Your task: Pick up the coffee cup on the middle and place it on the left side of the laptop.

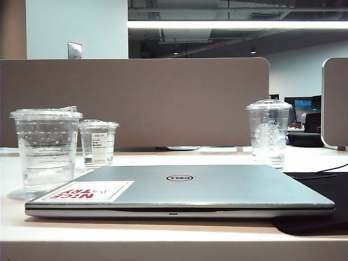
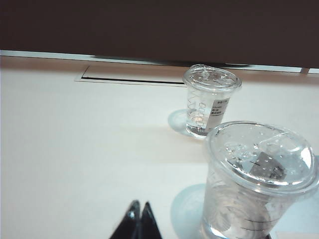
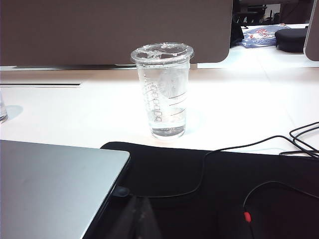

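The coffee cup [image 1: 46, 152], clear with a flat uneven lid and thin dark lines, stands upright on the table just left of the closed silver Dell laptop [image 1: 179, 187]. In the left wrist view the coffee cup [image 2: 259, 184] is close by, and my left gripper [image 2: 140, 206] is shut and empty beside it, apart from it. My right gripper [image 3: 142, 209] hangs shut and empty over the black mat [image 3: 224, 189], next to the laptop's corner [image 3: 50, 184]. Neither gripper shows in the exterior view.
A shorter clear cup with a white label [image 1: 99, 142] stands behind the coffee cup, also seen as the labelled cup [image 2: 209, 102]. A taller domed-lid cup [image 1: 268, 133] stands right of the laptop. Cables [image 3: 299, 137] cross the mat. A grey partition [image 1: 136, 103] closes the back.
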